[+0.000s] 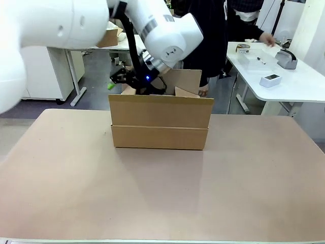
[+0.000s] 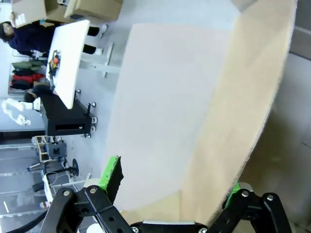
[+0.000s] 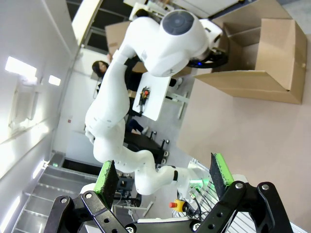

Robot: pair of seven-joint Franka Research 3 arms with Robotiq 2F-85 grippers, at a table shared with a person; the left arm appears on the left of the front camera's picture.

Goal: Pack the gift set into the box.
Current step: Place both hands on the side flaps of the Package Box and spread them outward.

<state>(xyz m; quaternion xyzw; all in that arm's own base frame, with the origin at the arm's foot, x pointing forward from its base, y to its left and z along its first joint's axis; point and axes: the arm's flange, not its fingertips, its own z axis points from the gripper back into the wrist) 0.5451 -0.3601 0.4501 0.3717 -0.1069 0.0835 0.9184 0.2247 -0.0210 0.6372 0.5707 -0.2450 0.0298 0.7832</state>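
While the left gripper (image 1: 118,81) hangs at the rear left corner of the box (image 1: 160,124), mid-frame on the brown table (image 1: 162,193), its pads (image 2: 112,172) stand wide apart w/ a cardboard flap (image 2: 214,121) btwn them. Right gripper (image 3: 163,177) spread, nothing btwn. Person in dark clothes (image 1: 213,30) behind box, white table (image 1: 294,84) upper right

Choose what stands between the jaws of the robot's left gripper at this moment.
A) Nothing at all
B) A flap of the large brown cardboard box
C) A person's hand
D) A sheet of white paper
B: in the left wrist view, a tan cardboard flap of the large brown cardboard box rises between the open jaws of the left gripper.
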